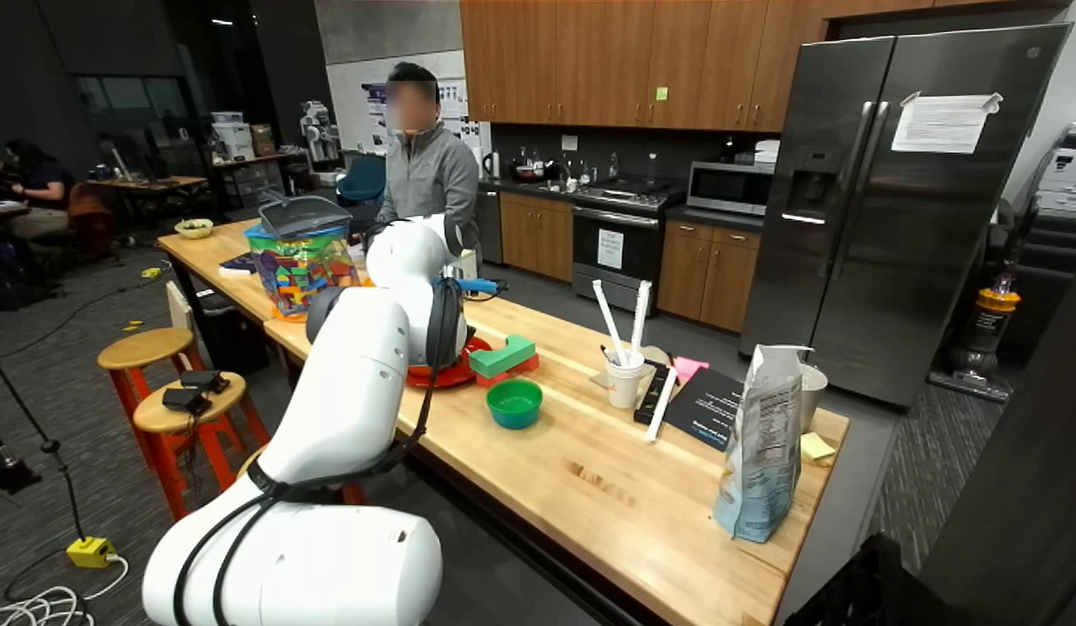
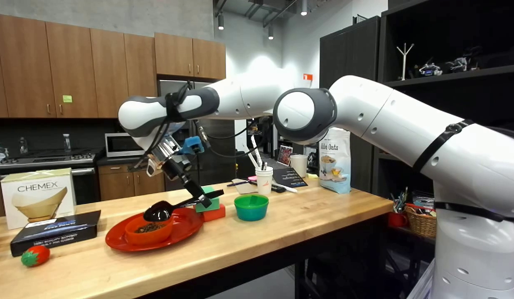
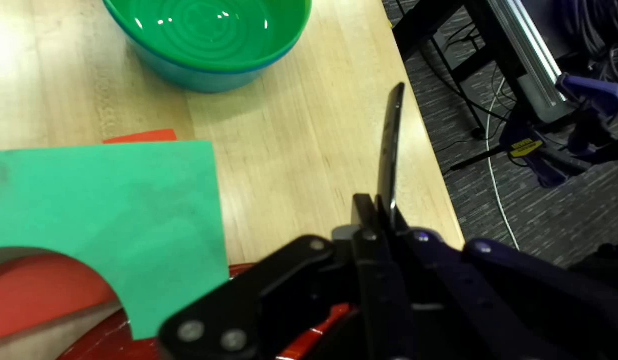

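My gripper (image 2: 204, 200) is shut on the handle of a black spoon (image 2: 158, 211). In the wrist view, the handle end (image 3: 391, 145) sticks up from between the fingertips (image 3: 380, 212). The spoon's head is tilted over an orange bowl (image 2: 148, 238) holding dark brown bits (image 2: 150, 227); I cannot tell whether it touches the bowl. The bowl stands on a red plate (image 2: 186, 240). A green arch block (image 3: 104, 190) lies on a red block (image 2: 215, 213) beside the plate. A green bowl (image 2: 251, 212) stands near them; its inside looks empty in the wrist view (image 3: 204, 77).
A wooden table (image 2: 281, 224) bears everything. A white cup with utensils (image 2: 264, 182), a dark booklet (image 1: 707, 404) and an oats bag (image 2: 335, 162) stand or lie farther along. A Chemex box (image 2: 38, 197), black box (image 2: 57, 232) and toy strawberry (image 2: 36, 255) are beyond the plate.
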Controlling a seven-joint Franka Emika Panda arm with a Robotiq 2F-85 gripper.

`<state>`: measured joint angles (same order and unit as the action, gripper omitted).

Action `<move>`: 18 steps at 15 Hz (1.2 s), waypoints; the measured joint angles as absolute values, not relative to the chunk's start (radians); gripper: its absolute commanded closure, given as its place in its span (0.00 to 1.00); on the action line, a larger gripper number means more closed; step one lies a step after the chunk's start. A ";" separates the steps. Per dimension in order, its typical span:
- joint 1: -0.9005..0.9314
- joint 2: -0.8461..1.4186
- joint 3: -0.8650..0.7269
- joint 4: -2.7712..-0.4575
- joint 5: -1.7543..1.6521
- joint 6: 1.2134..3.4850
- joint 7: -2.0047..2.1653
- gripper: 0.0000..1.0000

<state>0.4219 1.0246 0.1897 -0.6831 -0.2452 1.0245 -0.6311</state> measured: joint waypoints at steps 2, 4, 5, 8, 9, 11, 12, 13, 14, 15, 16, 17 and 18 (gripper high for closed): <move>0.428 1.030 0.189 -0.683 -0.250 1.026 -0.631 0.99; 0.442 1.036 0.188 -0.683 -0.271 1.028 -0.631 0.99; 0.451 1.040 0.187 -0.683 -0.285 1.029 -0.631 0.99; 0.467 1.046 0.167 -0.680 -0.364 1.029 -0.654 0.99; 0.468 1.046 0.156 -0.676 -0.397 1.029 -0.671 0.99; 0.459 1.045 0.129 -0.661 -0.454 1.029 -0.715 0.99; 0.451 1.045 0.117 -0.651 -0.477 1.029 -0.737 0.99; 0.446 1.045 0.107 -0.641 -0.497 1.030 -0.757 0.99; 0.441 1.045 0.097 -0.632 -0.515 1.033 -0.776 0.99; 0.435 1.045 0.090 -0.623 -0.530 1.035 -0.792 0.99; 0.432 1.046 0.085 -0.616 -0.535 1.037 -0.802 0.99; 0.430 1.046 0.085 -0.614 -0.536 1.039 -0.806 0.99; 0.431 1.047 0.085 -0.613 -0.536 1.044 -0.810 0.99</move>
